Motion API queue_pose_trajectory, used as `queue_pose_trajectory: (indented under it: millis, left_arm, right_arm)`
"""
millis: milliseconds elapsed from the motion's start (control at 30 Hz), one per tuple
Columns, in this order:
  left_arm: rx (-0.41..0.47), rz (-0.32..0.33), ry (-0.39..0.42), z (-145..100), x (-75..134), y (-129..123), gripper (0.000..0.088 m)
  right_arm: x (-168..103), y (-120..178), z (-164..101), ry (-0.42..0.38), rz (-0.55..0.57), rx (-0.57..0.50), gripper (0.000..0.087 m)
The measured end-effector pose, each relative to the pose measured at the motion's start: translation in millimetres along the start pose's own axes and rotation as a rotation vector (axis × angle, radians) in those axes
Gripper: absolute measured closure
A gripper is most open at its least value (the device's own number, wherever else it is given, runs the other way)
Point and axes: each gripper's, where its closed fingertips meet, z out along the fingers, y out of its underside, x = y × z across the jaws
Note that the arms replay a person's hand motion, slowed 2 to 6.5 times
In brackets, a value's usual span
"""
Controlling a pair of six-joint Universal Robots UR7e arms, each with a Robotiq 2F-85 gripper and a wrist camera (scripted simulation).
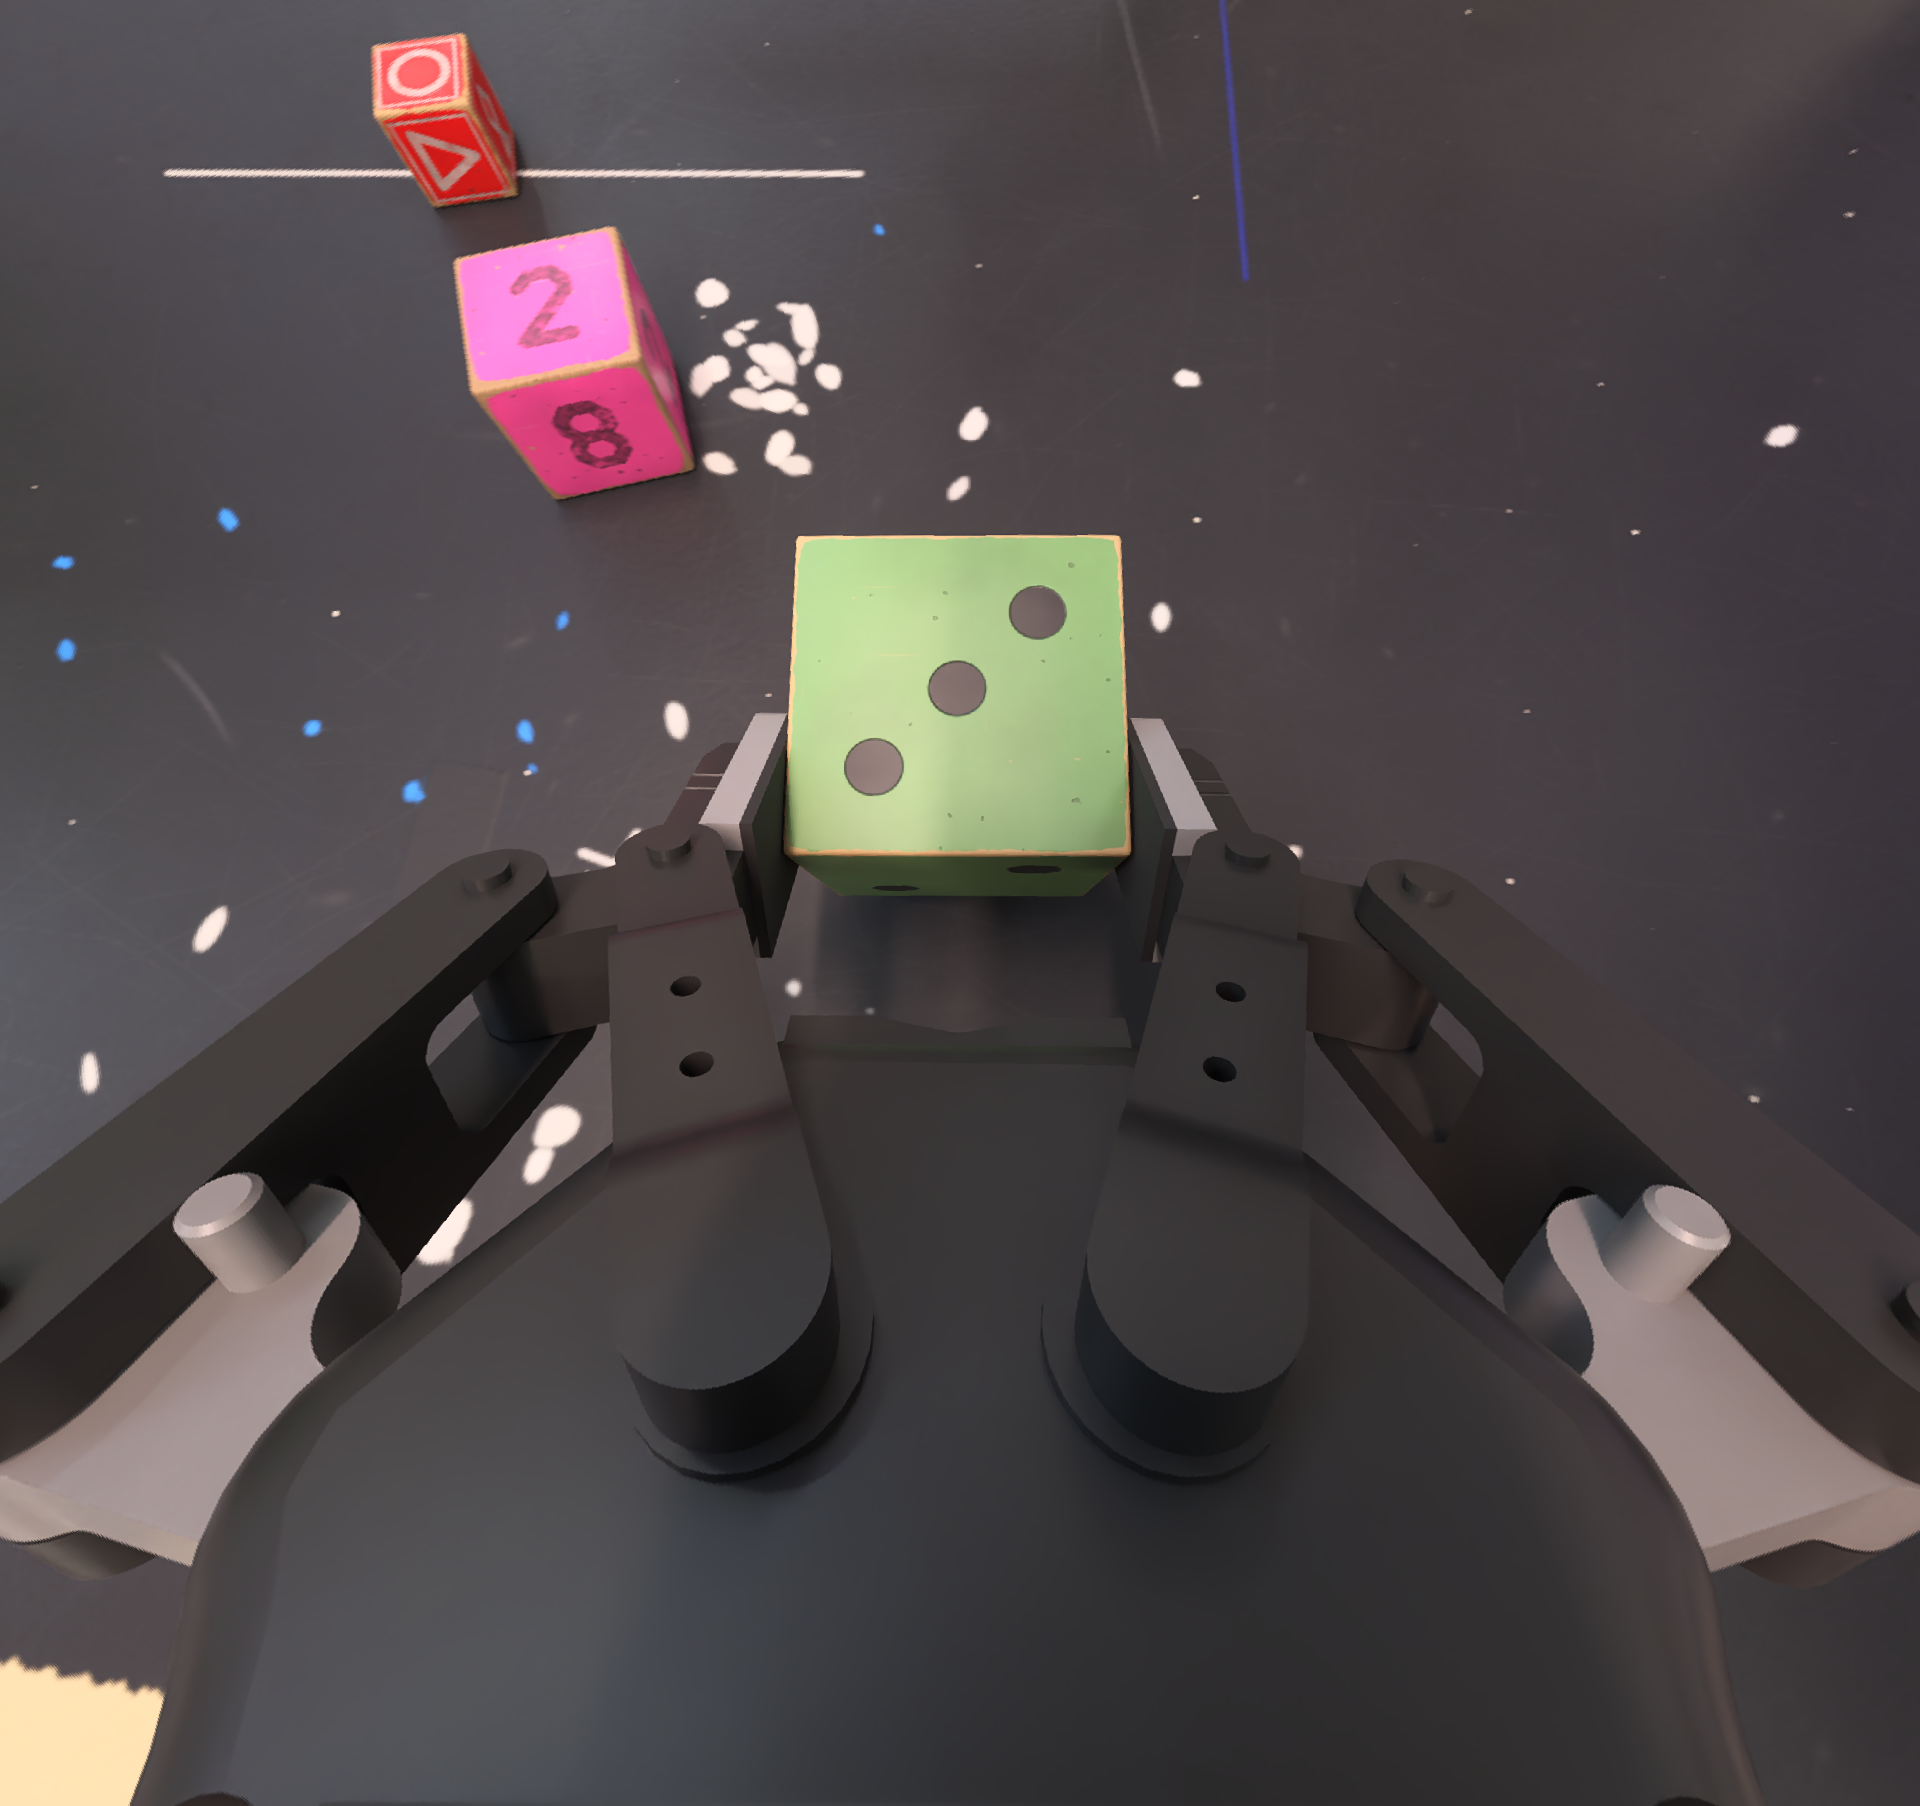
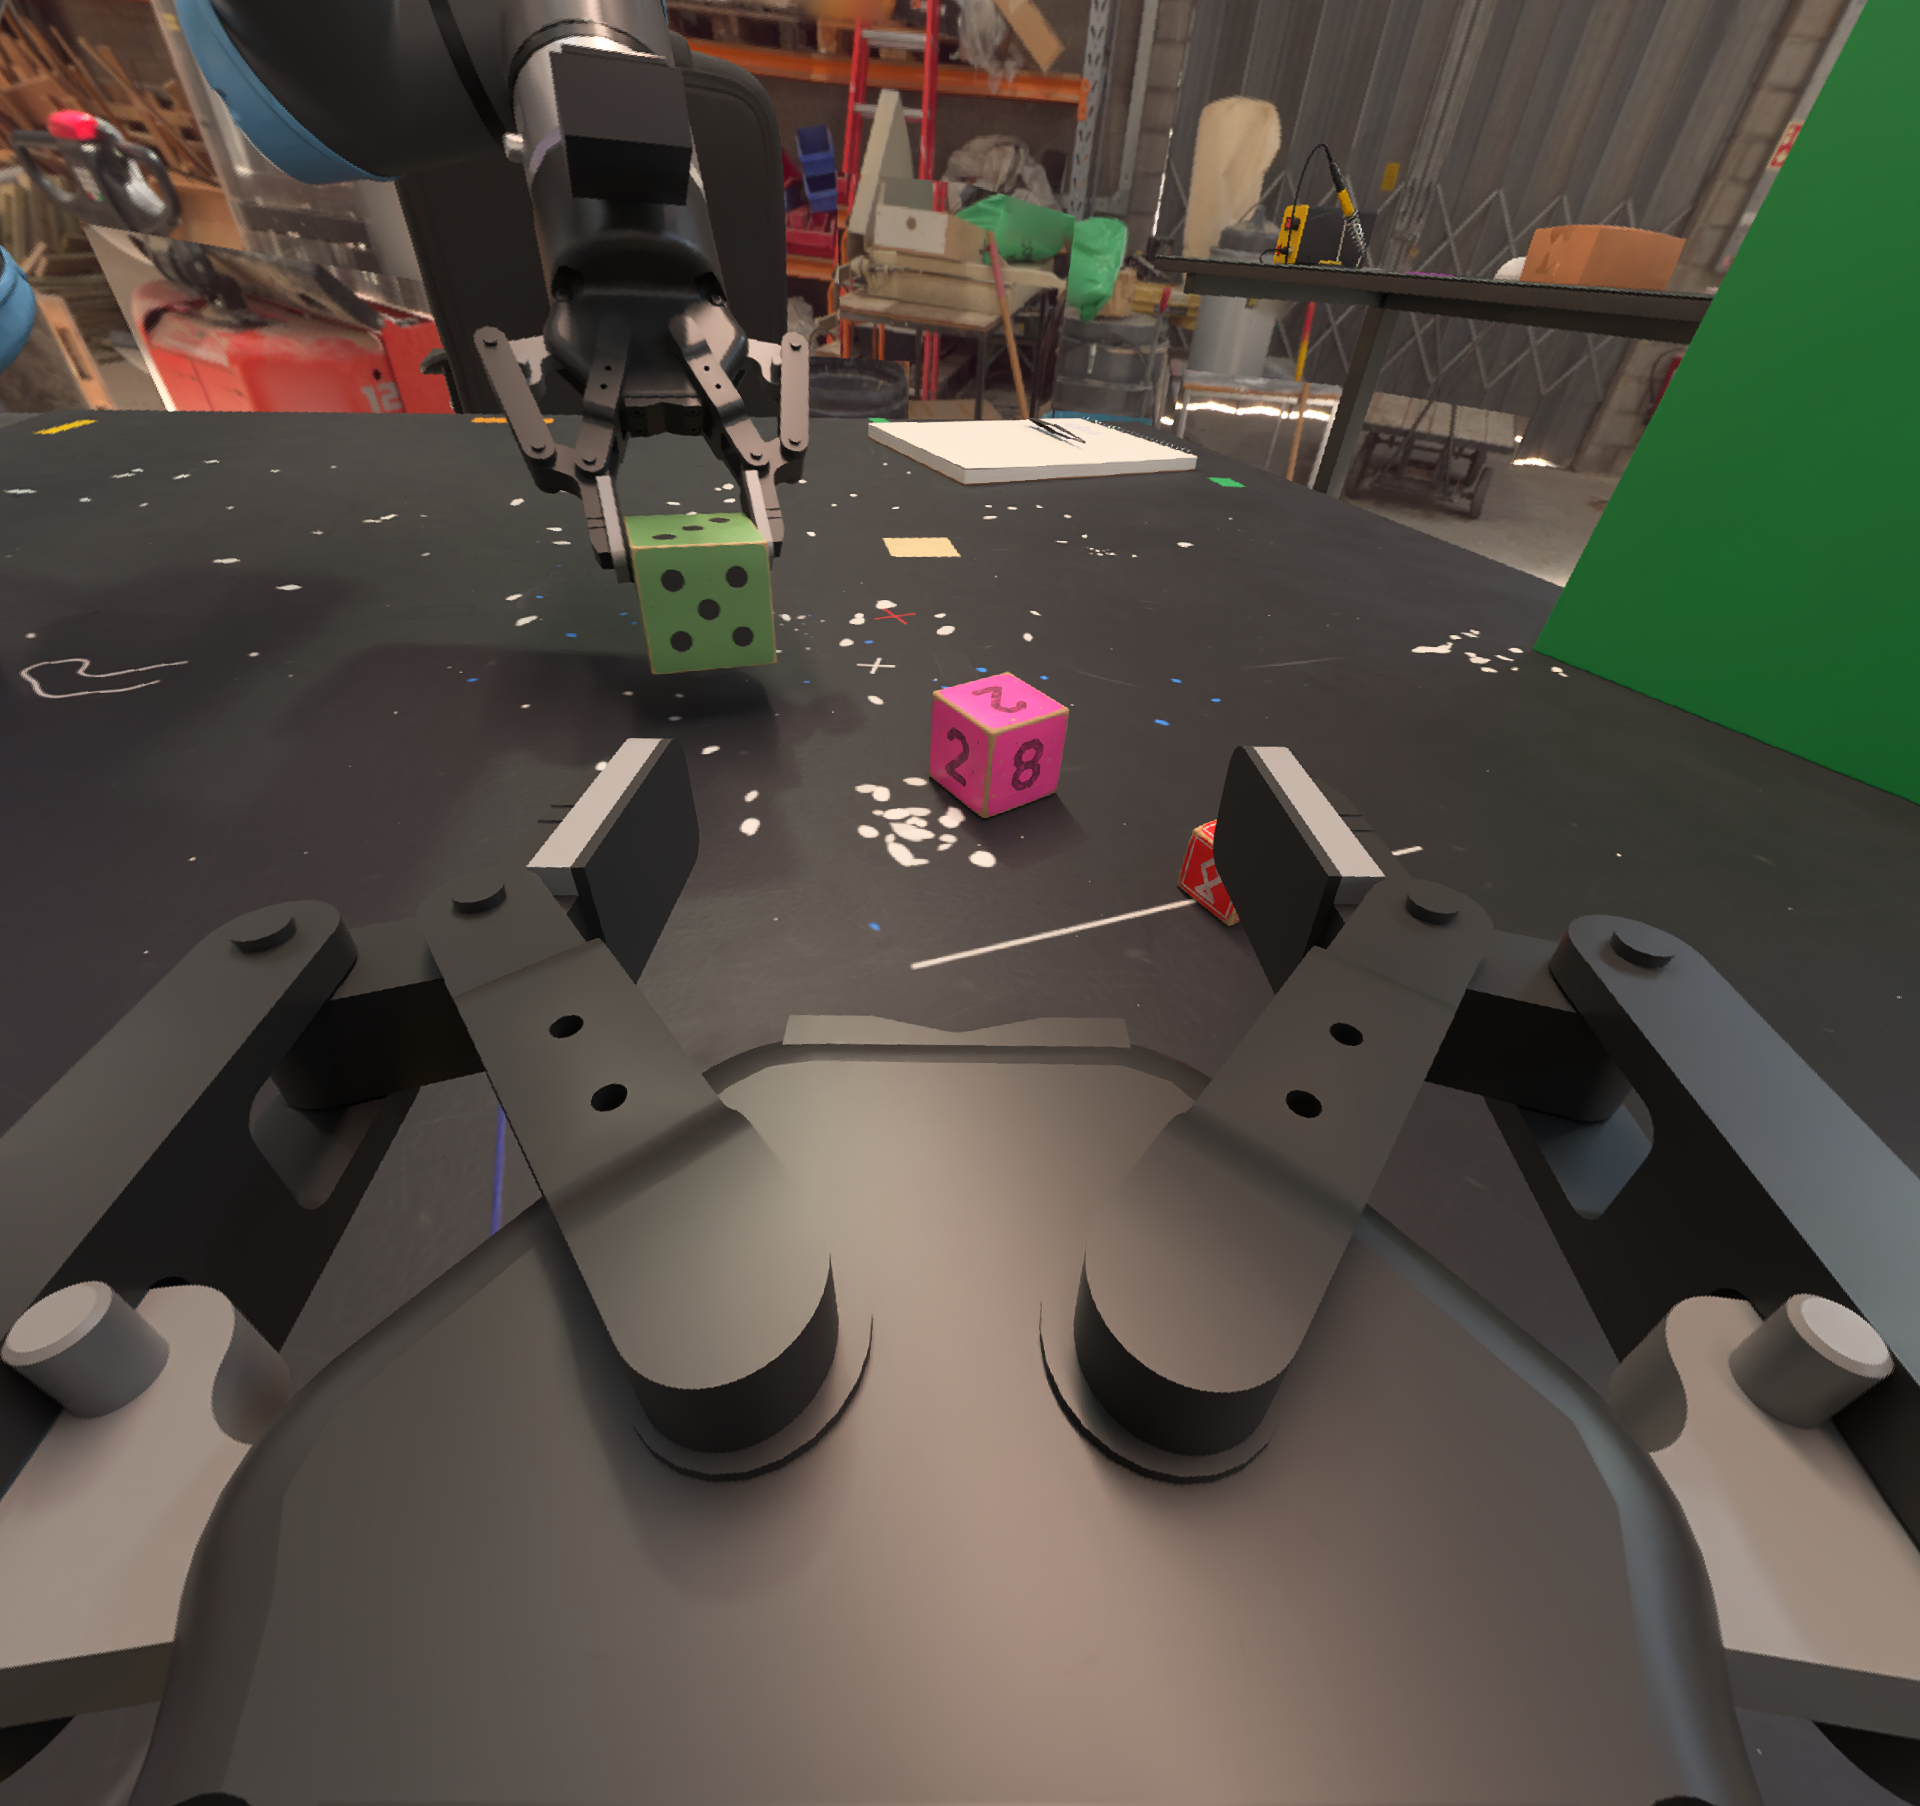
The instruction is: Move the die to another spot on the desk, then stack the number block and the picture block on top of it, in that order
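1. Left claw clamped on the green die, one pad pressed against each side face; three-pip face turned toward the wrist camera.
2. From the right wrist view: die held clear of the dark speckled surface, a shadow beneath it, five-pip face toward that camera, left claw gripping from above.
3. Pink number block resting on the surface beyond the die and off to the left in the left wrist view, apart from it; a cluster of white paint flecks just beside the block.
4. Red picture block farther from the die than the number block, sitting on a thin white line, apart from the number block.
5. Right claw spread wide apart, nothing between the pads, hovering above the surface on the near side of the die.
6. In the right wrist view, number block near the die; picture block partly hidden behind one right pad.
7. White notepad lying flat on the surface well beyond the die.
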Motion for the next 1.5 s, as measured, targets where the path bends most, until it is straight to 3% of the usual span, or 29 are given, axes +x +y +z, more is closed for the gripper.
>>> queue_pose_trajectory:
  millis: [400, 667, 1500]
  left_arm:
    - [0.019, 0.068, 0.067, 14, 44, -12, 0.0361]
    - [0.014, 0.111, 0.095, 26, 62, -16, 0.0361]
    - [-0.002, 0.127, 0.143, 36, 67, -11, 0.0361]
  right_arm:
    - [0, 0, 0, -0.001, -0.003, -0.002, 0.0020]
    - [-1, 0, 0, 0.000, -0.006, 0.000, 0.0020]
    - [-1, 0, 0, 0.000, -0.004, 0.000, 0.0020]
